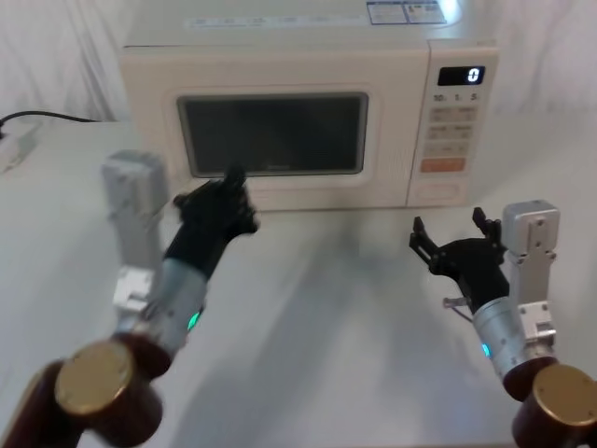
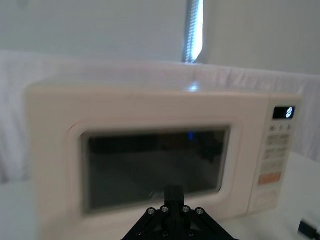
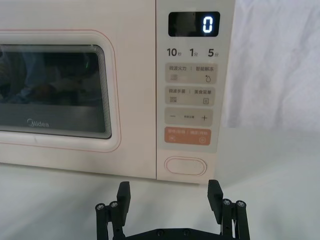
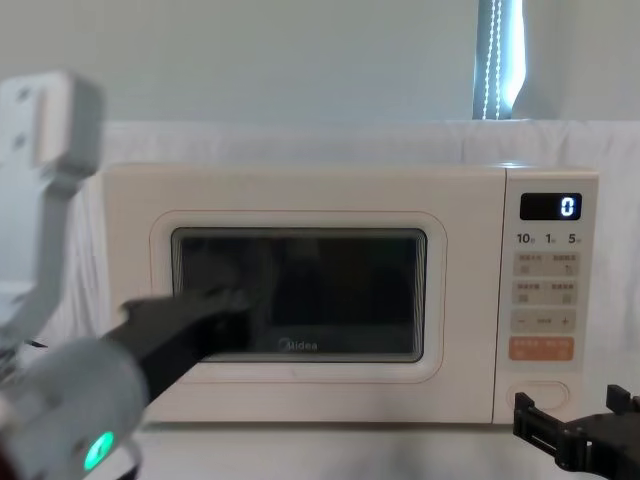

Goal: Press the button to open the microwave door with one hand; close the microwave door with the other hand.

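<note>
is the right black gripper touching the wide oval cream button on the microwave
Apart. The right wrist view shows table between the open right black gripper and the wide oval cream button.

White table [image 1: 354,308], black cable [image 1: 42,117] (at its far left edge), white curtain [image 3: 280,60] behind

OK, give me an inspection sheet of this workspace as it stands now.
Surface: pale table, bare in front of the oven.
Microwave: cream, upright, display reads 0.
Microwave door: shut flush.
Button: oval, at the panel's bottom, untouched.
Clutter: nothing seen.
Left pincer: raised in front of the door's lower edge; fingers look closed, holding nothing.
Right pincer: open, low in front of the button, apart from it.
Cables: black cord on the table's far left.
Surroundings: white drape behind; bright vertical strip at the back right.
</note>
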Action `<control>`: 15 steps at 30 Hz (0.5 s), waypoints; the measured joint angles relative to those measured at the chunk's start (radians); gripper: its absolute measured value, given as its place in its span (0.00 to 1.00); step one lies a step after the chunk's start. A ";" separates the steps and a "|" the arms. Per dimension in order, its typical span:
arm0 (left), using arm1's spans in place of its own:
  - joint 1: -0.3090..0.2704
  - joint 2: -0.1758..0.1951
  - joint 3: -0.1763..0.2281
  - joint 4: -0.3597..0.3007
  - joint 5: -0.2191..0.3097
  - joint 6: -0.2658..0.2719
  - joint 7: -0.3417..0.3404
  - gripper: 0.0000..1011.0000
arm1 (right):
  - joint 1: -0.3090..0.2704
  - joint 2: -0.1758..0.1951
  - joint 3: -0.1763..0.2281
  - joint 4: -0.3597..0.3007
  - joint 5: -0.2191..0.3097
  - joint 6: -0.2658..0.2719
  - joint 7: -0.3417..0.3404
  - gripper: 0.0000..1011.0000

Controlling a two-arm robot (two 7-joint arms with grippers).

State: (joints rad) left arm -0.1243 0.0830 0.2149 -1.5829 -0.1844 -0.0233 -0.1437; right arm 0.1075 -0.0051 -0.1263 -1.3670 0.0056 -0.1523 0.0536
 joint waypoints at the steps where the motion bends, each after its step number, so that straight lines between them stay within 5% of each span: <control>1: 0.033 0.010 -0.013 -0.015 -0.007 -0.006 0.000 0.00 | 0.000 0.000 0.000 0.000 0.000 0.000 0.000 0.99; 6: 0.102 0.034 -0.053 -0.033 -0.033 -0.024 -0.009 0.00 | 0.000 0.000 0.000 0.000 0.000 0.000 0.000 0.99; 15: 0.127 0.054 -0.084 -0.015 -0.054 -0.038 -0.025 0.00 | 0.000 0.000 0.000 0.000 0.000 0.000 0.000 0.99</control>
State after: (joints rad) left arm 0.0025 0.1368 0.1306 -1.5977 -0.2387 -0.0615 -0.1692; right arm 0.1075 -0.0051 -0.1263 -1.3671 0.0056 -0.1523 0.0537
